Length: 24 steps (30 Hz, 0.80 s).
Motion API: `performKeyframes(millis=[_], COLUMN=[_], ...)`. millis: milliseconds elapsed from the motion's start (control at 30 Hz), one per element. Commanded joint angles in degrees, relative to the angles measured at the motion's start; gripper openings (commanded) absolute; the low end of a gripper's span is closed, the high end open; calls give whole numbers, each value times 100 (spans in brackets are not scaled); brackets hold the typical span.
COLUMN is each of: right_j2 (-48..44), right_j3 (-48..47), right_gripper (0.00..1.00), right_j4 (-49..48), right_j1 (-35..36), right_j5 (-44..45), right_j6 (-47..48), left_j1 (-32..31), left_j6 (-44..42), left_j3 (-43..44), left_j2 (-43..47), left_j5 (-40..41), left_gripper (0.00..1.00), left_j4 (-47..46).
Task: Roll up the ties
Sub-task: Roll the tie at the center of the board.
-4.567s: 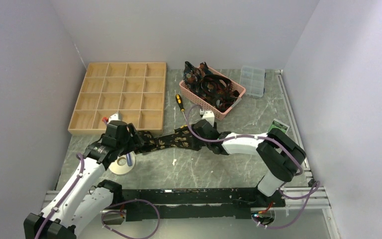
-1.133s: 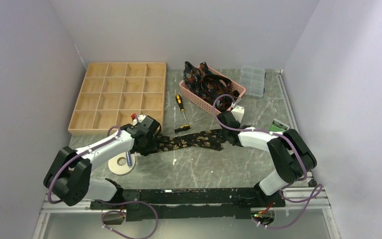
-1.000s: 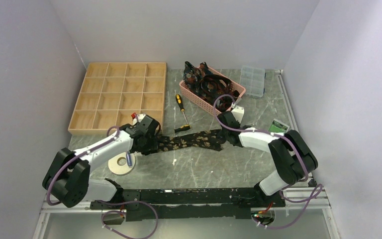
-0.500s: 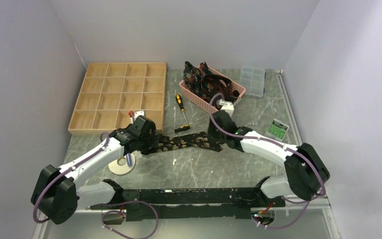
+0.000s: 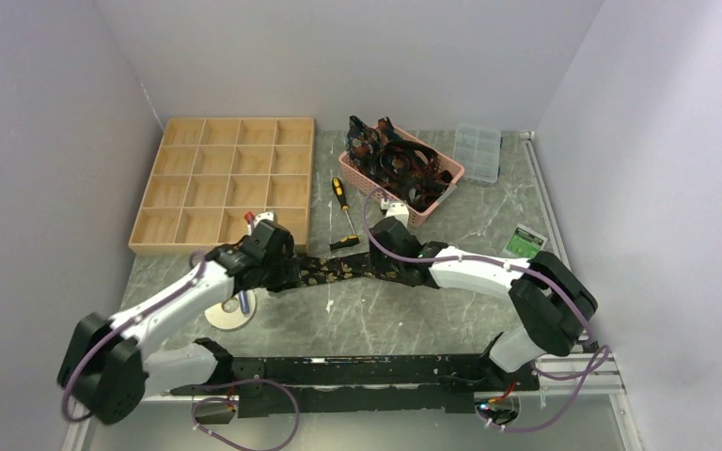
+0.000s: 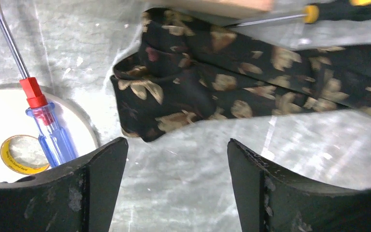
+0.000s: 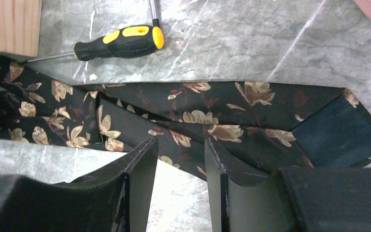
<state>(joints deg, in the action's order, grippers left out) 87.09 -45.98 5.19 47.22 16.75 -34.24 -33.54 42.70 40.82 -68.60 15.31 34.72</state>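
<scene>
A black, gold-leafed tie is lying stretched across the tabletop, one end folded; other ties are sitting heaped in the basket.

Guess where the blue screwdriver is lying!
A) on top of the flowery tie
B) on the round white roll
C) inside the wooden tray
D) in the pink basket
B: the blue screwdriver lies across the round white roll, just beside the tie and not on it.
</scene>
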Motion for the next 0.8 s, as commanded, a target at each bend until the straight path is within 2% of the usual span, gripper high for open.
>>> performKeyframes(millis=[0,100,133,167,333,500,633,767], right_j2=[-269,-347,-358,-359,-442,-495,-327,-288], right_j3=[118,213,247,281,464,793,1063,1308], right_gripper=[44,41,40,40,38,37,36,34], right_j4=[-378,-455,-480,-493,-501,-616,-820,-985], right_j1=[41,44,49,50,57,71,78,75], right_j5=[-53,-34,-38,-46,-141,-215,-160,-121], right_j6=[107,110,106,90,15,-116,-323,-559], left_j1=[16,13,6,5,5,85,412,884], left_j6=[-140,50,145,238,470,650,862,961], left_j3=[-205,-474,-577,-688,-1105,-848,-696,-689], left_j2=[963,863,755,661,348,-448,-705,-845], left_j5=[-831,-1313,-1339,-1330,-1365,-664,-281,-227], left_gripper=[72,26,13,4,3,3,3,3], left_j4=[-45,-62,-67,-86,-351,-197,-279,-539])
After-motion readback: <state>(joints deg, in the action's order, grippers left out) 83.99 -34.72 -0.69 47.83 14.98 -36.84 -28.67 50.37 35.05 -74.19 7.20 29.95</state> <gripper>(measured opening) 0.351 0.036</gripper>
